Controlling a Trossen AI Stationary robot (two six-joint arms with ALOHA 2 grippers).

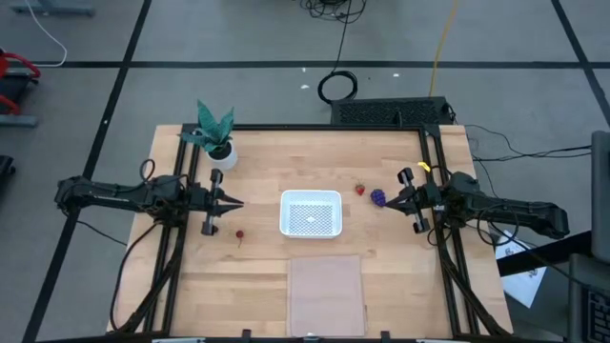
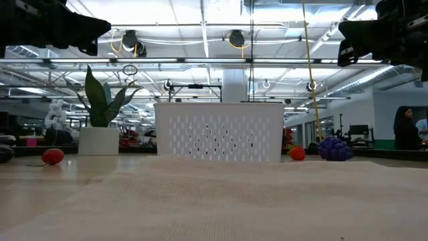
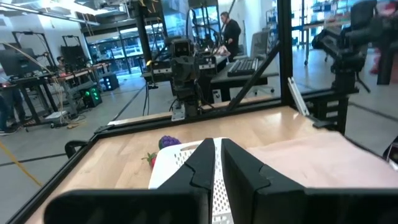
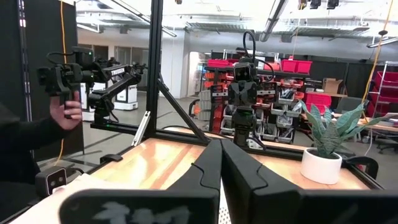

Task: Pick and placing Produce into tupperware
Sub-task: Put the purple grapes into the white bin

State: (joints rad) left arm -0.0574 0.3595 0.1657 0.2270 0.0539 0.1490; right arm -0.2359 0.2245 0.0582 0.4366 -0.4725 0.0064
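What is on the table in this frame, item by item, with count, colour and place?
white perforated plastic container: one, white, table centre, nothing visible inside
lumpy purple toy fruit cluster: one, purple, right of container
small red toy strawberry: one, red, beside the cluster
small dark red toy berry: one, left of container
flat rectangular cloth: one, pale, near edge
green potted plant in white pot: one, far left corner
left gripper: dark, fingers shut, left of container
right gripper: dark, fingers shut, by the cluster

Wooden table bears tupperware, produce, potted plant, cloth.
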